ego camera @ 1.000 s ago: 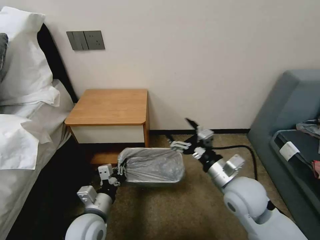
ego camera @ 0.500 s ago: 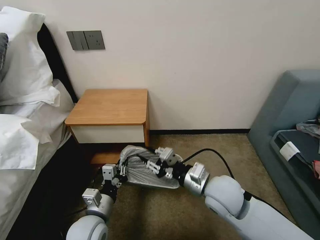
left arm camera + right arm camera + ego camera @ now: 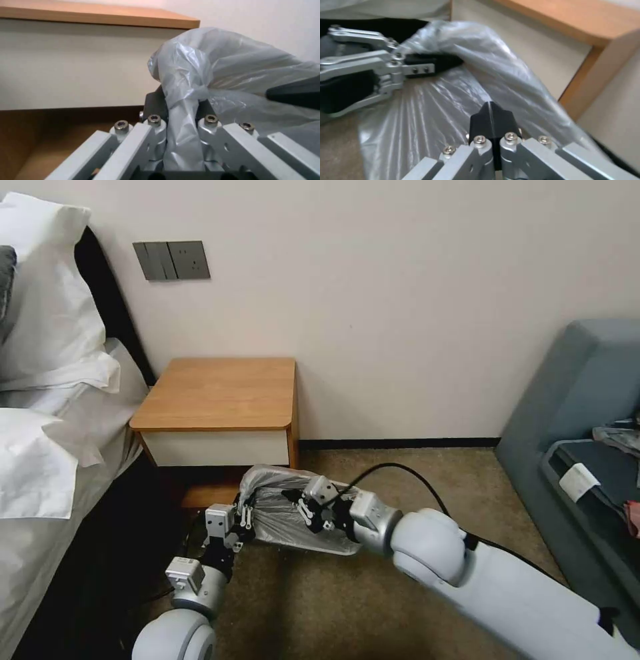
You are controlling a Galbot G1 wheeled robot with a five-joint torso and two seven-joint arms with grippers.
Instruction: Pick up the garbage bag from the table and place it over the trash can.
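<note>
Bag [image 3: 280, 507] off worktop [image 3: 220, 393], draped over bin; left claw [image 3: 180, 130] clamped on its corner, right claw [image 3: 491, 122] closed; seating remains.

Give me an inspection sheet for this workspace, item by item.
Surface: table, wooden top bare.
Job's things: garbage bag stretched over the trash can on the carpet in front of the table; the can itself is hidden under it.
Clutter: some things on the sofa.
Grippers: left tool shut on a bunched fold of the bag; right tool shut, tips over the bag's top.
Cables: black cable arcs over the right arm.
Surroundings: bed at left, grey sofa at right, wall sockets.
</note>
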